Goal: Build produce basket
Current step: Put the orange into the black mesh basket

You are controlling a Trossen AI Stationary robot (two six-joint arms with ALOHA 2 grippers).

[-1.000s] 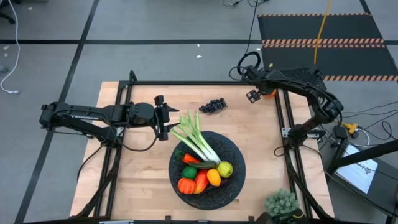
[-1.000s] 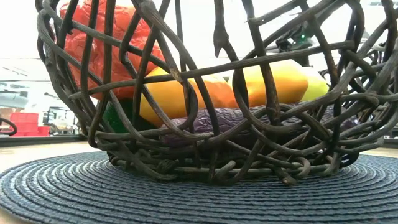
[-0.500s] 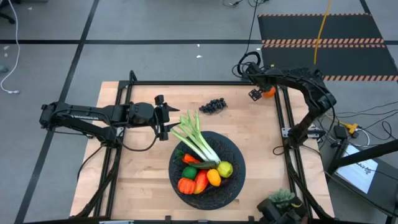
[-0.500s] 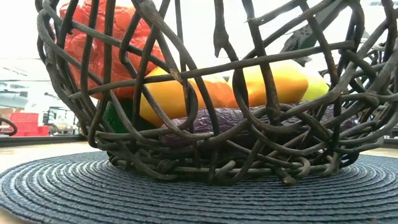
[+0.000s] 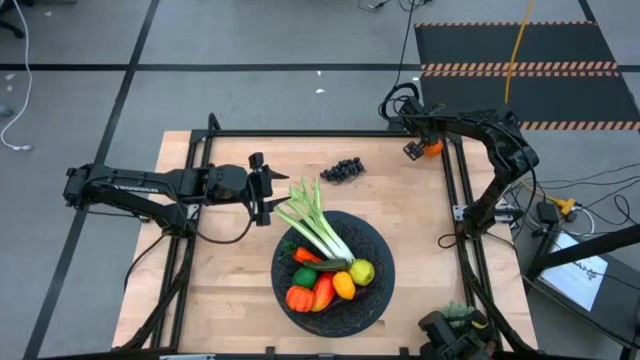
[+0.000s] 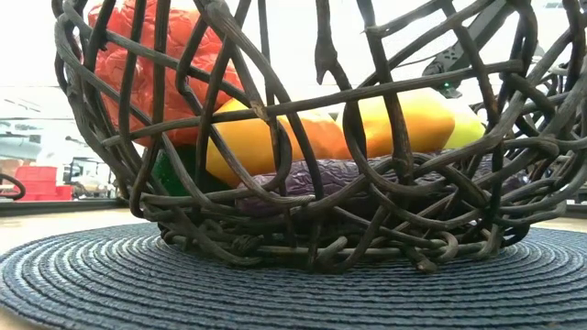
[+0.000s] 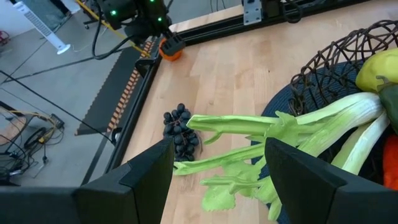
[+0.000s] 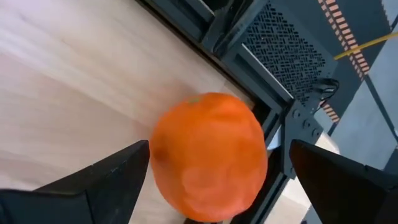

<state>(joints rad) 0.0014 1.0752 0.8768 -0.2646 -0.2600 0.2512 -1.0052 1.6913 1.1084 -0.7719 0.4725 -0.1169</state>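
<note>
The black woven basket (image 5: 375, 290) sits at the table's near middle and holds the leek (image 5: 318, 232), a red pepper (image 5: 322, 291), a lime (image 5: 304, 277), a lemon (image 5: 361, 271) and orange-yellow pieces. The leek's leaves stick out over the rim. Dark grapes (image 5: 343, 170) lie on the table beyond the basket. An orange (image 8: 208, 155) rests on the table in the far right corner, by the frame rail. My right gripper (image 8: 219, 146) is open, one finger on each side of the orange, apart from it. My left gripper (image 7: 217, 146) is open, level, beside the leek's leaves (image 7: 236, 127).
Black frame rails (image 5: 455, 190) run along the table's edges, and one stands right behind the orange (image 5: 431, 148). A bushy pale-green clump (image 5: 458, 314) sits at the near right corner with a dark object beside it. Bare wood lies left of the basket.
My right gripper has moved a little toward the far right corner, opening wider around the orange, and its elbow has swung toward the far edge. A dark object has come into view at the near right corner beside the clump. The left arm has kept still.
</note>
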